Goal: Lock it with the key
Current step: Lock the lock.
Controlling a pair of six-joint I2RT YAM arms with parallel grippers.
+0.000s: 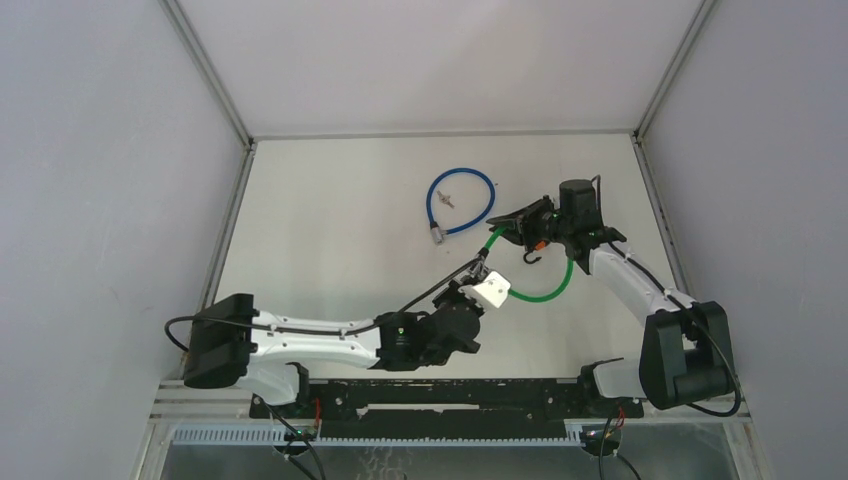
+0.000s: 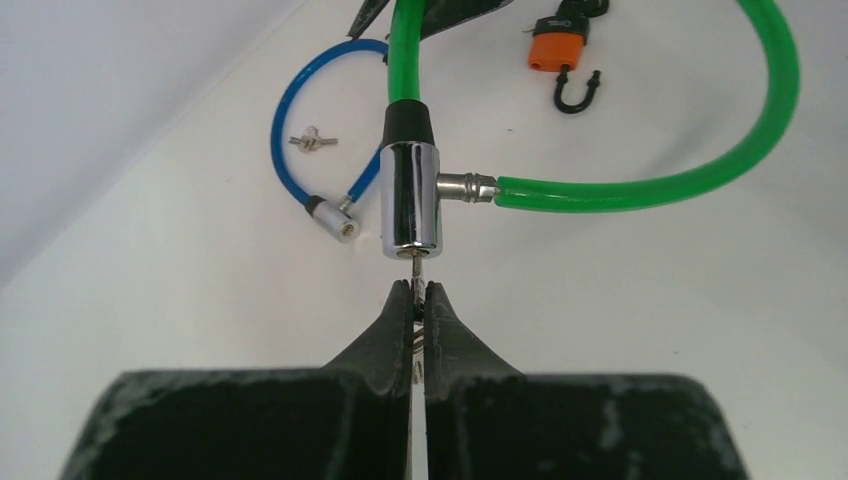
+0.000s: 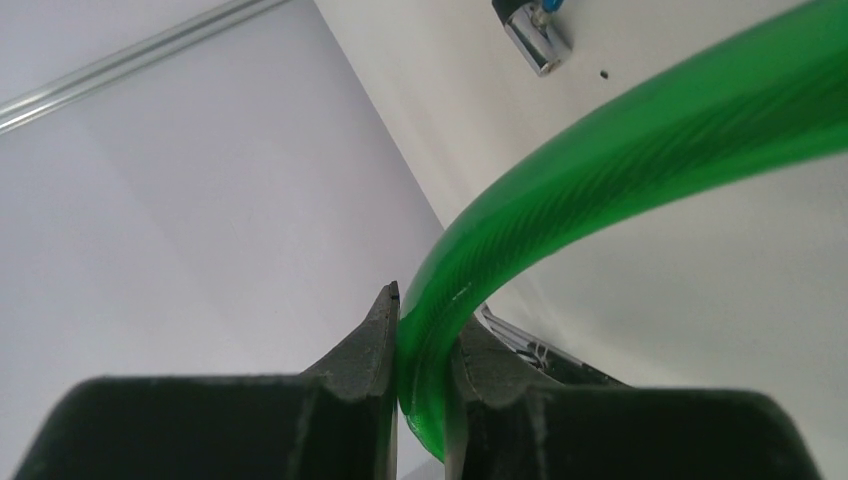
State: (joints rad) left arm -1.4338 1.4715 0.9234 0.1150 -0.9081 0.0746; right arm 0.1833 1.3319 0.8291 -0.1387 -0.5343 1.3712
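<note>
My left end effector [image 2: 414,292] is pressed together on the key [image 2: 418,262]. The key's blade runs straight up from my fingertips into the bottom end of the chrome lock barrel [image 2: 410,200], at the centre of the left wrist view. The barrel stands upright just above my tips, with only the key between us. The green cable [image 2: 640,190] leaves the barrel's top through a black collar and loops round to a metal plug seated in the barrel's right side. My right end effector [image 3: 425,318] pinches that cable low in the right wrist view. On the worktop [image 2: 650,330], upper left, lies a blue cable lock [image 2: 276,130] with small keys [image 2: 312,142] inside its loop. An orange padlock [image 2: 556,50] shows at the top edge.
</note>
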